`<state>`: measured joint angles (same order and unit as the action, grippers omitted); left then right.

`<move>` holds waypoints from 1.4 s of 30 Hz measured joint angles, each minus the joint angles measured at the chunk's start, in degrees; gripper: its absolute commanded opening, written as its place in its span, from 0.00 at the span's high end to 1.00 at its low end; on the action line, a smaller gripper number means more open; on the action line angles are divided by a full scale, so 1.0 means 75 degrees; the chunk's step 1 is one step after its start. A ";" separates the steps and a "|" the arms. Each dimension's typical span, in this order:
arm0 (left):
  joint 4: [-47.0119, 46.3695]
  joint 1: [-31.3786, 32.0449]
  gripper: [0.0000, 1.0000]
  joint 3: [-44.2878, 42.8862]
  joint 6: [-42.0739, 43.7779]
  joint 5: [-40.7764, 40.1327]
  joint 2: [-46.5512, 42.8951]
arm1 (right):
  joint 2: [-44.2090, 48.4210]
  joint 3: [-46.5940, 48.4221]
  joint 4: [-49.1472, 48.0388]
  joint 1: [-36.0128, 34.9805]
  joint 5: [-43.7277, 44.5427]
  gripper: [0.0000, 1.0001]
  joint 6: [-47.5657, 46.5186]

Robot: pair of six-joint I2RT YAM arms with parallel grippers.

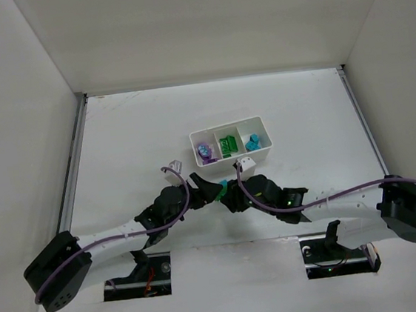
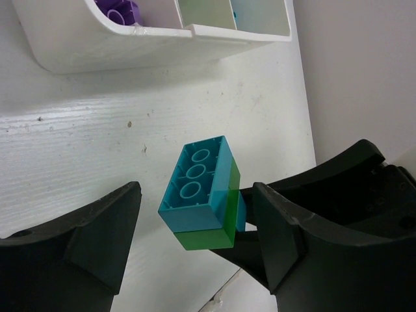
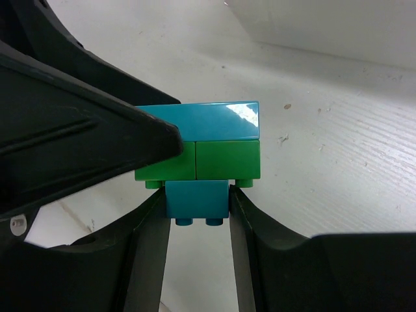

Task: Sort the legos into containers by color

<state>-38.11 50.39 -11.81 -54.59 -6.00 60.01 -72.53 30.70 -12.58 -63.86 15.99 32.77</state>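
Note:
A stack of legos is held off the table between both arms: a large teal brick [image 3: 208, 120] on a green layer [image 3: 227, 160] on a small teal brick [image 3: 197, 200]. My right gripper [image 3: 197, 203] is shut on the small teal brick. In the left wrist view the stack [image 2: 198, 192] lies between the fingers of my left gripper [image 2: 195, 244], which is open, with a gap on the left side. In the top view both grippers, left [image 1: 210, 189] and right [image 1: 232, 196], meet just in front of the white tray [image 1: 223, 127].
The tray holds purple legos [image 1: 205, 152] in its left compartment, green [image 1: 228, 145] in the middle and teal [image 1: 252, 143] on the right. Its near wall [image 2: 97, 45] shows just beyond the stack. White walls enclose the table on three sides.

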 measured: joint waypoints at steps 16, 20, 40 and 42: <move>-0.1218 0.0119 0.59 -0.0044 -0.0347 -0.0003 0.1072 | -0.0140 0.0000 -0.0504 -0.0055 -0.0134 0.59 -0.0003; -0.1460 0.0119 0.72 -0.0041 -0.0452 -0.0099 0.1221 | -0.0152 -0.0003 -0.0527 -0.0055 -0.0137 0.59 0.0000; -0.0455 -0.0656 0.79 0.0367 -0.0105 -0.0367 -0.1195 | 0.1845 -0.0603 -0.0370 0.0705 -0.0347 0.59 0.0050; -0.0286 -0.0761 0.79 0.0367 -0.0015 -0.0388 -0.1390 | 0.1999 -0.0603 -0.0262 0.0962 -0.0245 0.59 0.0070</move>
<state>-40.25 44.69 -9.06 -54.70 -8.91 49.58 -57.54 26.17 -14.55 -56.64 14.15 33.30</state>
